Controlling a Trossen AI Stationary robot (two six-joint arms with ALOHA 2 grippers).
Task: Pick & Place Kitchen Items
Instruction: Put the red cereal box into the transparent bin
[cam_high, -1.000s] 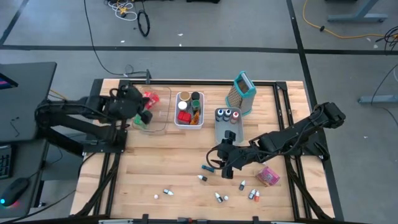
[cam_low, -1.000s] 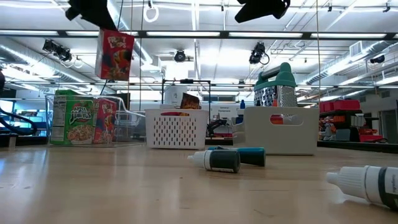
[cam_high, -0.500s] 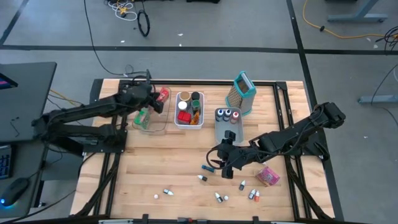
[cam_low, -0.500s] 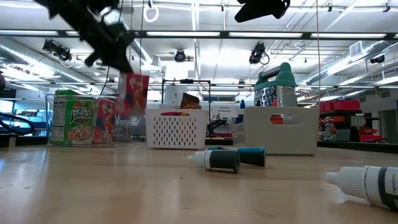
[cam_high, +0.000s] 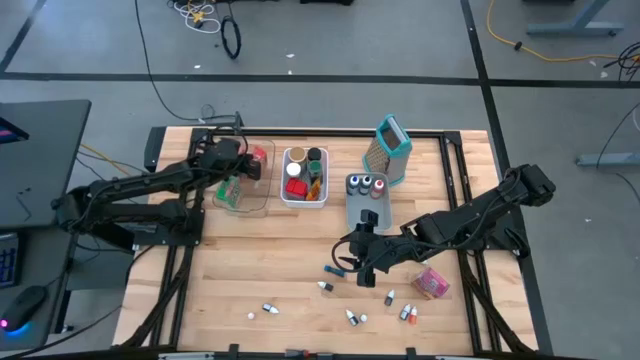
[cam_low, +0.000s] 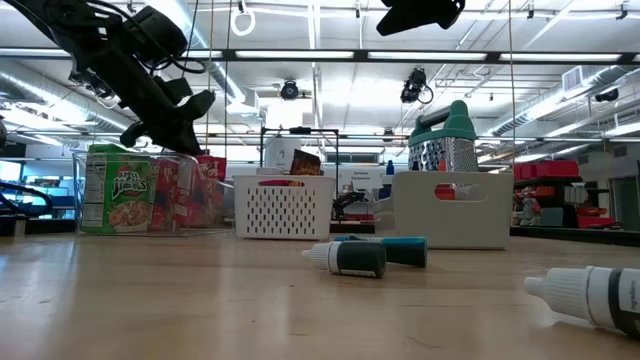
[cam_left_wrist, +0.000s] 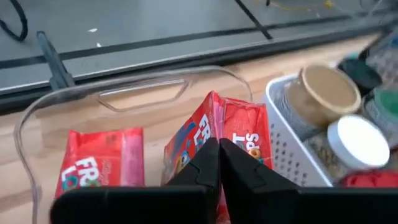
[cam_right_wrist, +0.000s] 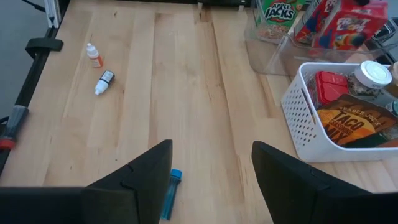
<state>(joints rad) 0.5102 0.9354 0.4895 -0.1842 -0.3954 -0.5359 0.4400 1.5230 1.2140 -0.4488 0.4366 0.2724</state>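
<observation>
The left gripper (cam_left_wrist: 217, 163) hung low over the clear bin (cam_high: 243, 185) at the table's far left, its fingers pressed together on the top edge of a red cereal packet (cam_left_wrist: 231, 140). The packet stood directly below the claw, inside the bin, with a second red packet (cam_left_wrist: 102, 165) lying just beside it and a green packet (cam_low: 112, 188) further along the same bin. Judging by this, the step in hand was the placing of that packet; the next move would call for opening the fingers and lifting clear without dragging the packet or catching the bin's wall.

The right gripper (cam_right_wrist: 211, 177) waited over the middle of the table with its fingers wide apart and nothing between them. A teal-capped tube (cam_right_wrist: 169, 194) lay just beneath and ahead of it, and several small bottles (cam_right_wrist: 99, 70) lay scattered around it. The white bin (cam_right_wrist: 336, 118), holding a taco packet and jars, stood off to one side of it.

Whether the packet's base already rested on the bin floor could not be told, since the claw and bin wall hid it. The small bottles (cam_high: 355, 317) at the near edge had white tips and dark or orange labels.
</observation>
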